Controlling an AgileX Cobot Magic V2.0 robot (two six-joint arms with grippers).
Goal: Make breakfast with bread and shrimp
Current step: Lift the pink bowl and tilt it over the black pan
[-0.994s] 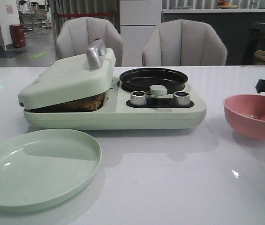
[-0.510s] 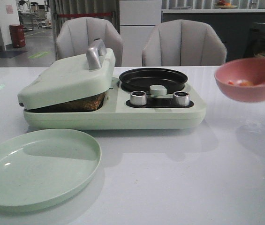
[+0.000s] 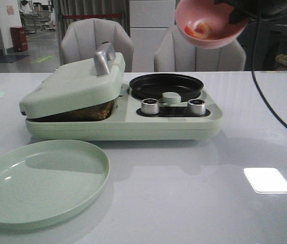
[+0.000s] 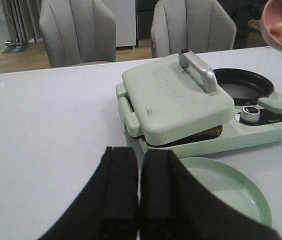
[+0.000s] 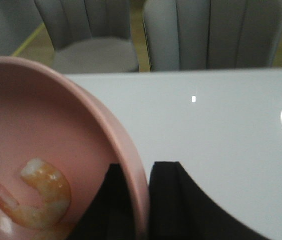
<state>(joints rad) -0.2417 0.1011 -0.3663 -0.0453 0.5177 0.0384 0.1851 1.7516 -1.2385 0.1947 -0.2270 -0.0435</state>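
Observation:
A pink bowl [image 3: 212, 23] hangs tilted high above the black round pan [image 3: 166, 86], its open side toward the front camera. Curled pinkish-orange shrimp [image 3: 198, 30] lie inside it. My right gripper [image 3: 236, 12] is shut on the bowl's rim; in the right wrist view the rim [image 5: 131, 165] runs between the two fingers, with a shrimp [image 5: 43, 197] in the bowl. Brown-crusted bread [image 3: 90, 112] shows under the machine's partly lowered pale green lid [image 3: 74, 84]. My left gripper [image 4: 140, 190] is shut and empty, well above the table in front of the machine.
The pale green breakfast machine [image 3: 128, 127] has a metal lid handle [image 3: 103, 58] and two silver knobs [image 3: 150, 106]. An empty green plate [image 3: 39, 180] lies at the front left. A black cable [image 3: 280, 117] hangs down on the right. Two grey chairs stand behind the table.
The right gripper has lifted the pink bowl from beside the machine on the right, up and to the left, and tilted it above the black pan. The left side has not moved.

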